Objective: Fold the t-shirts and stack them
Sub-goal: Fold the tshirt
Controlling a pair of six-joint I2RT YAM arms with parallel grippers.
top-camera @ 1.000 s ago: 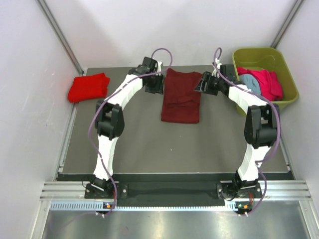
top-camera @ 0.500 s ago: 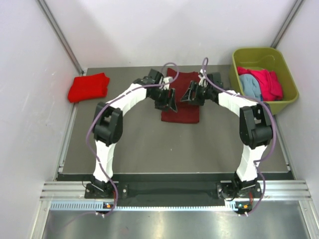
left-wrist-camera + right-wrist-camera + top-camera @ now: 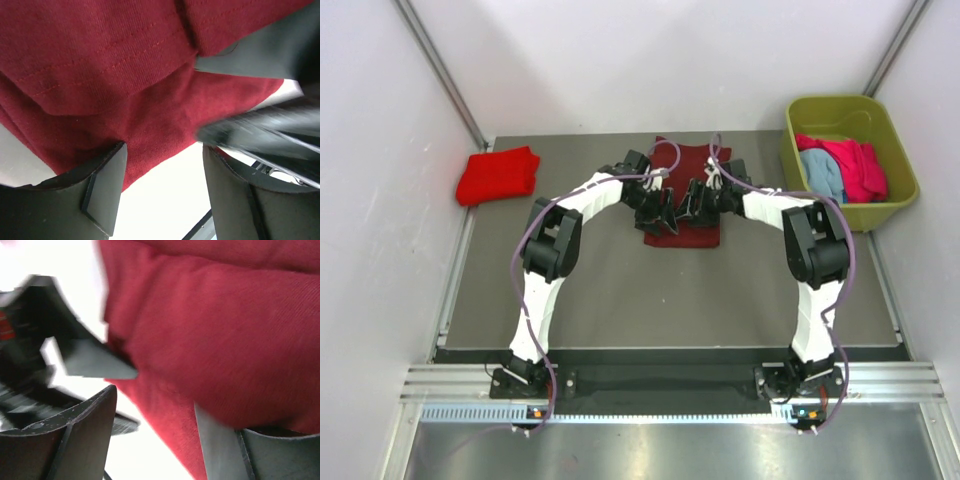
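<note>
Centrally, the maroon t-shirt (image 3: 682,236) lay toward the far side of the tabletop (image 3: 620,300), with both arms bent in over it. The left fingers (image 3: 102,190) stood apart, with maroon cloth reaching into the gap between them and pale tabletop showing beyond its edge. The right fingers (image 3: 82,437) were likewise spread, a fold of the same shirt between them. Well off to the left sat the folded red t-shirt (image 3: 498,174). A pink t-shirt (image 3: 855,165) and a light blue t-shirt (image 3: 820,172) lay heaped in the olive-green tub (image 3: 835,105) at the far right.
</note>
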